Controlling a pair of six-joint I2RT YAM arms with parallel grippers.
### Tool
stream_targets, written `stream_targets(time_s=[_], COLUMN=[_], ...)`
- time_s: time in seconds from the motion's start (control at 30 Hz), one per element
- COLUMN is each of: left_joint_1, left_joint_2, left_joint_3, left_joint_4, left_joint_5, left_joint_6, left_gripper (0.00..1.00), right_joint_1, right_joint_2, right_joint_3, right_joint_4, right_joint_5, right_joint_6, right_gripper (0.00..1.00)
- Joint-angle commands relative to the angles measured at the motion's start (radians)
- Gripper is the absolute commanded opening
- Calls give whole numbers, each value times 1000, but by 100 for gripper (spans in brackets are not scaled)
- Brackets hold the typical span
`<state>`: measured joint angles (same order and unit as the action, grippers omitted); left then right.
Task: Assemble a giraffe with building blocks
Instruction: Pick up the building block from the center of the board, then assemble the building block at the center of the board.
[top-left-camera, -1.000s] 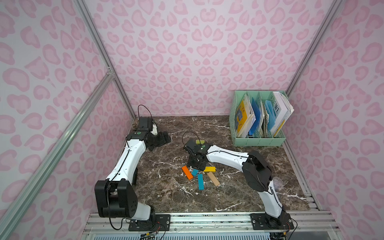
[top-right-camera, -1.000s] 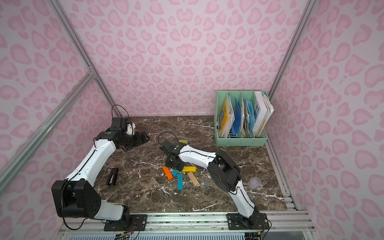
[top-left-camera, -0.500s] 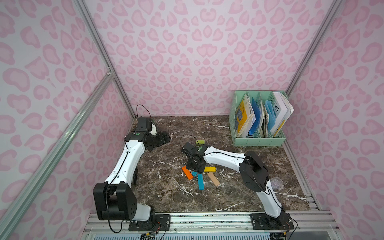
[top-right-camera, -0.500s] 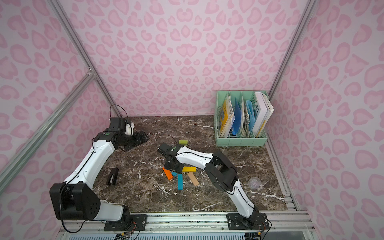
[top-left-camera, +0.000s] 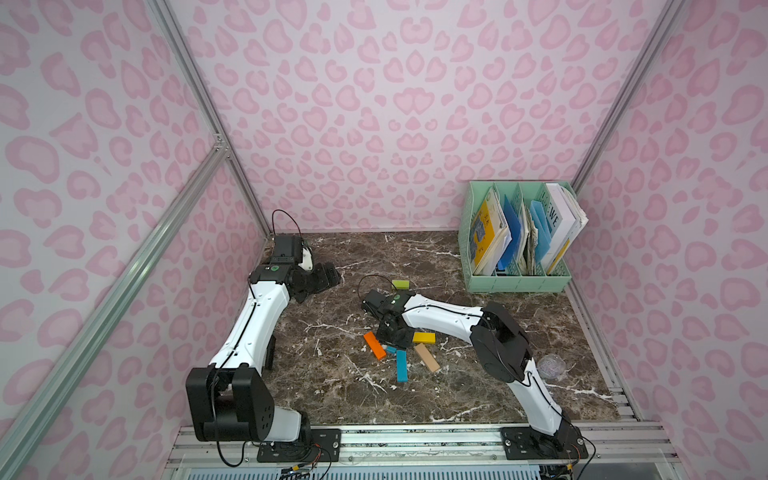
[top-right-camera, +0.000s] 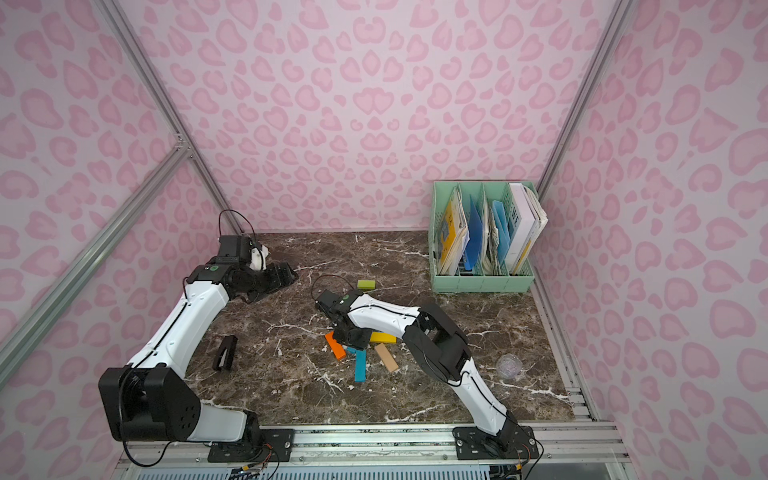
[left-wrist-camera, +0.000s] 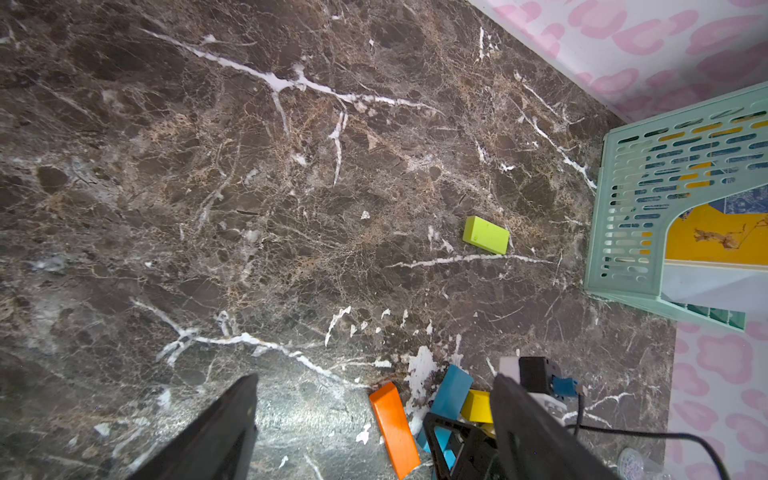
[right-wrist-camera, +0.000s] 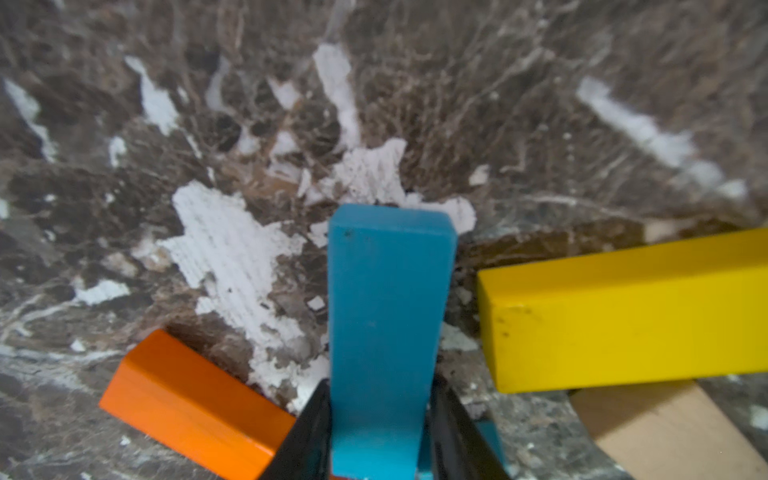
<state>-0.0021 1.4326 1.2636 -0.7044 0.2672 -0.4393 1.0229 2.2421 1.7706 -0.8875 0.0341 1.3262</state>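
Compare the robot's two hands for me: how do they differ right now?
The left hand is open and empty; the right hand is shut on a blue block. The left hand sits apart near the back corner; the right hand is down among the blocks. Both have black fingers.

Orange rectangular block (right-wrist-camera: 195, 399) and yellow rectangular block (right-wrist-camera: 623, 316) hem the right end effector's (right-wrist-camera: 380, 419) held blue rectangular block (right-wrist-camera: 386, 299); brown marble surface (right-wrist-camera: 457, 104) beyond lies open.
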Motion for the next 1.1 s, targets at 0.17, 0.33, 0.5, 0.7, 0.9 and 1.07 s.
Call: stream_targets(time_s=[0.17,0.33,0.5,0.7,0.9,1.07], left_joint_1=[1,1,1,1,2,2], left_joint_2=[-1,5,8,7,11,9], left_joint_3=[-3,-2,-1,-1,-1,0], left_joint_4=[6,6,5,1,0,1], left_joint_5=[3,4,-2,-9,-4,-2], left_joint_6=[5,5,7,10,10,11], left_gripper=[90,90,90,90,90,90], right_joint_1=[-61,-149,-210,-218,-221,-231], right_joint_2=[-35,-45,-34,-3,55,103], right_joint_3=[20,91,81,71,126,172], right_joint_4=[11,2,50,92,64,37], right_joint_5=[85,136,57,1,14,28], right_joint_6=[-156,-366,-509,-550,-565,-578], right_gripper=[17,18,15,26,34,56])
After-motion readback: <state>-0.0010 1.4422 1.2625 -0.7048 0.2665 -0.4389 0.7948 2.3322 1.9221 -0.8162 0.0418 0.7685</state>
